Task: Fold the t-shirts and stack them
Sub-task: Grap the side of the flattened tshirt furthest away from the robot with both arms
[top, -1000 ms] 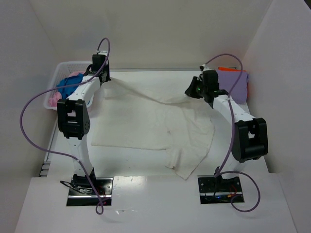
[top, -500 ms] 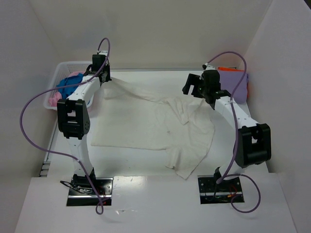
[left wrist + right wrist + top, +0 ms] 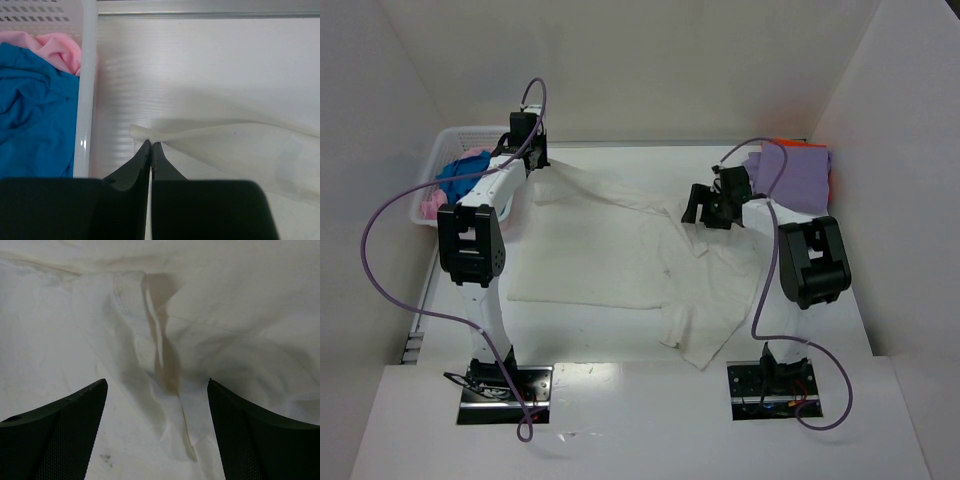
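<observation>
The cream-white t-shirt point(image 3: 620, 250) lies spread across the middle of the surface point(image 3: 620, 330), rumpled on its right side. Its far left corner is drawn up to the left tool point(image 3: 151, 145), whose jaws are pressed together on that edge of cloth. Just beside this tool stands the white lattice basket point(image 3: 85, 100), with a blue t-shirt point(image 3: 460, 175) and a pink t-shirt point(image 3: 430, 205) in it. The right tool point(image 3: 156, 381) hangs over the creased folds with its jaws spread wide, gripping nothing. At the far right corner a lavender t-shirt point(image 3: 800, 175) lies on an orange t-shirt point(image 3: 798, 144), close behind the right arm.
</observation>
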Controlling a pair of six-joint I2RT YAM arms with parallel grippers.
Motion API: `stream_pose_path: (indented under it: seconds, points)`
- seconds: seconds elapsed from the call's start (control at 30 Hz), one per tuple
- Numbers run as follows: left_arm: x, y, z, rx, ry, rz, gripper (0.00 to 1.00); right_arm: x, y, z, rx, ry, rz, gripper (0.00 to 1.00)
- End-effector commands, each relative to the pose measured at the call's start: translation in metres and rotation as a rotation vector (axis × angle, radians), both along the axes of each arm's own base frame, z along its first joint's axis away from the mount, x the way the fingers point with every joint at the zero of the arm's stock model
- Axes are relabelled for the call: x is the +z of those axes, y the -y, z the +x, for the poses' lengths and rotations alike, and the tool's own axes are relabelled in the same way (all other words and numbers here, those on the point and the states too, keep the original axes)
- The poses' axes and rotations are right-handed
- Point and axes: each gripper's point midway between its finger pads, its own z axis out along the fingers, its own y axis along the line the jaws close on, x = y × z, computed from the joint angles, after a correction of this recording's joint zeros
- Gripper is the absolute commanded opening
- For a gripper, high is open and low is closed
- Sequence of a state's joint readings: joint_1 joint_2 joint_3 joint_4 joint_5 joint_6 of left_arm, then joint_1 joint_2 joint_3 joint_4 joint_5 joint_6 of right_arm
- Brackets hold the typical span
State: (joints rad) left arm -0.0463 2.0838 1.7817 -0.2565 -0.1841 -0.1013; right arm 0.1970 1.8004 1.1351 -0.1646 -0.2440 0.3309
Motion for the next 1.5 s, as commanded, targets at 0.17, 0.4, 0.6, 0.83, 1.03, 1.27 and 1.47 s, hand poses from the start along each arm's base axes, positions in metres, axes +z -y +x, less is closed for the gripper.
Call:
stream_pose_path:
  seconds: [0.17,0.4,0.6,0.83,1.03,1.27,1.47]
  points:
    - [0.003,-0.003,0.01,-0.012,0.033,0.007,0.0,-0.004,-0.018,0.039,0.063,0.059,0.014,0.74]
    - [-0.002,-0.003,0.01,-0.012,0.024,0.007,0.0,0.002,-0.024,0.042,0.086,0.084,0.021,0.58]
    - [-0.002,-0.003,0.01,-0.012,0.024,0.007,0.0,0.0,-0.033,0.036,0.106,0.074,0.02,0.37]
    - [-0.002,-0.001,0.01,-0.02,0.024,0.002,0.0,-0.007,-0.032,0.033,0.106,0.056,0.016,0.4]
    - [-0.002,-0.005,0.01,-0.018,0.024,-0.003,0.0,0.003,-0.018,0.046,0.035,0.085,-0.054,0.0]
    - [0.005,-0.014,0.01,-0.009,0.034,-0.023,0.0,0.086,0.0,0.092,-0.041,0.242,-0.132,0.0]
    - [0.016,-0.014,0.014,-0.023,0.053,-0.038,0.0,0.187,0.025,0.128,-0.094,0.435,-0.193,0.0]
